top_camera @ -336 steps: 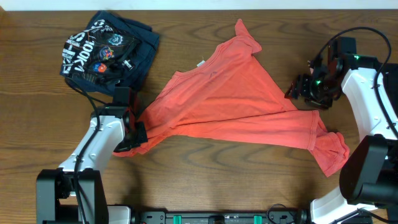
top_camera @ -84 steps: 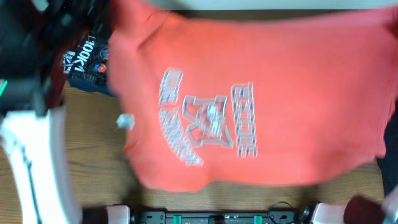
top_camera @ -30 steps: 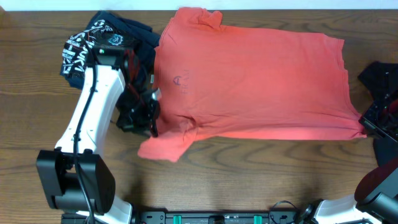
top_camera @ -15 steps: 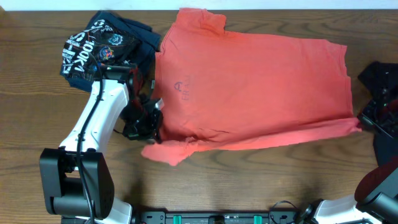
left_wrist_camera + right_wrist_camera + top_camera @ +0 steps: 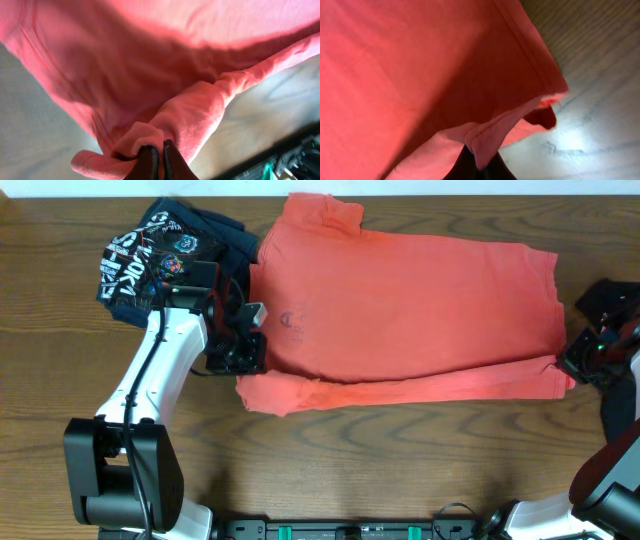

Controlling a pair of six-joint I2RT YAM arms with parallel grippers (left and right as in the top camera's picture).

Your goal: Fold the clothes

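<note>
So the coral T-shirt [image 5: 410, 300] is now lying flat, print side down, across the middle of the surface [image 5: 400, 475], with the collar end towards 9 o'clock and the hem towards 3. A couple of seconds back it was up in the air filling the whole overhead view, so the big shake-out is done. Since half a second ago both hands have moved a bit towards 12 o'clock and taken the near edge with them. What used to be a slanted, saggy lower edge is now a fairly straight band running 9-to-3 along the 6 o'clock side, with a crease line just above it (looks to me like the first lengthwise fold starting). The left hand [image 5: 243, 352] is clamped tight on a bunched wad of coral fabric at the 9 o'clock edge, and its wrist view shows the fingertips pinched right together on it. The right hand [image 5: 578, 366] is pinching the hem corner over at 3 o'clock the same way. The near sleeve [image 5: 272, 395] sticks out at about 7 o'clock and isn't tucked in yet. The navy shirt [image 5: 160, 265] sits folded in a bundle at 10 o'clock, beside the coral one's edge. So I'd call it early days: one garment is spread with its fold barely begun.
</note>
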